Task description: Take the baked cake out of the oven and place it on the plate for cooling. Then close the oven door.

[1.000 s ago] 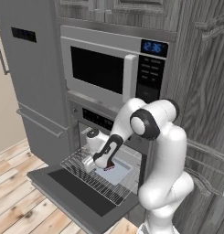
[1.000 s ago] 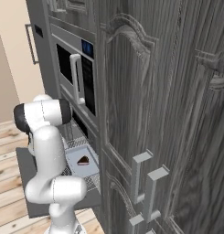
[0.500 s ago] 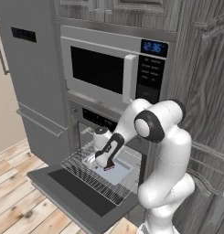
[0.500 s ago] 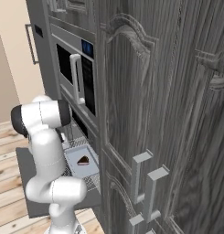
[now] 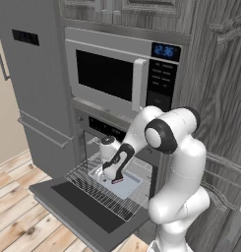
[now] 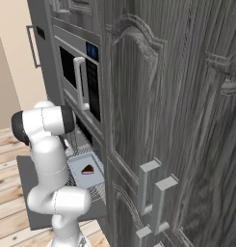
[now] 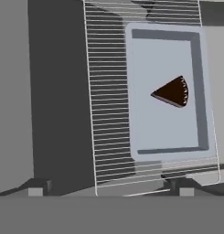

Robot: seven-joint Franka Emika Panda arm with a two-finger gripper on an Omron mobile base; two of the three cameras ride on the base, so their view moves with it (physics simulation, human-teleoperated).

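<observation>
In the left base view, a grey refrigerator [image 5: 38, 83] stands at the far left, next to the microwave [image 5: 123, 74] with its blue clock. Below the microwave sits the oven [image 5: 100, 129], with the oven door [image 5: 87, 209] lowered flat toward the floor. A wire rack [image 5: 92, 189] is pulled out over the door and carries a pale baking tray [image 5: 129, 184]. The gripper [image 5: 115, 177] hangs just above that tray, and the arm's wrist hides most of what lies on it, so the jaws cannot be read from here.

The right base view looks from the other side. The arm's shoulder stands at the left, and to its right the same tray [image 6: 81, 164] shows openly, with a dark brown cake slice [image 6: 88, 169] resting near its middle. Tall grey wood cabinet doors [image 6: 172, 120] take up the right of this view.

The hand view looks straight down. The dark door glass [image 7: 58, 91] lies at the left, then the rack wires [image 7: 109, 114], then the tray [image 7: 145, 128] with the wedge-shaped cake [image 7: 173, 91] on it. The two fingertips [image 7: 35, 188] stand far apart at the bottom edge, spread wide, holding nothing, clear of the cake.
</observation>
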